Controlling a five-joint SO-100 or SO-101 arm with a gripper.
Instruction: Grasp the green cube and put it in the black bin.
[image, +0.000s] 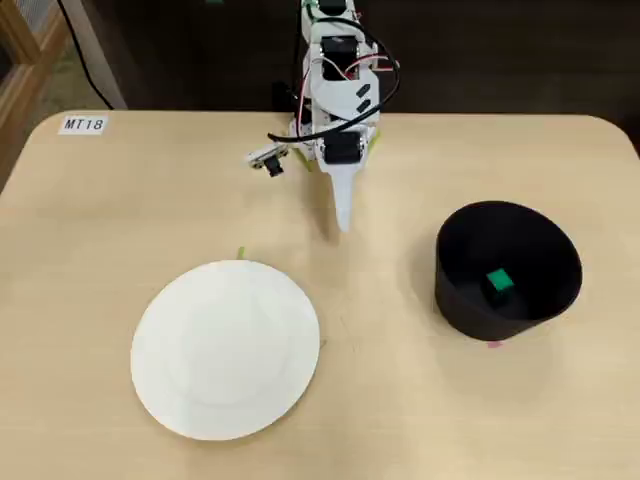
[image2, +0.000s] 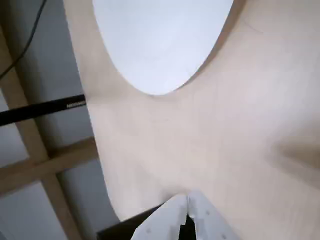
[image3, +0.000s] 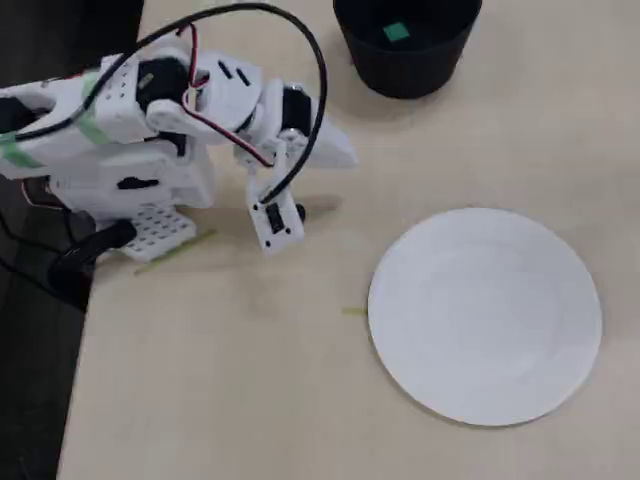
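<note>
- Green cube (image: 499, 282) lying inside black bin (image: 508, 270); placement judged complete.
- Gripper (image: 343, 222) clenched, empty, folded near arm base, well apart from bin.
- Advised: park clear of white plate (image: 226, 348).

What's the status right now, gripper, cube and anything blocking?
Gripper shut, empty, folded back near the arm's base. Green cube lying inside the black bin. White plate sits apart; nothing in the way.
</note>
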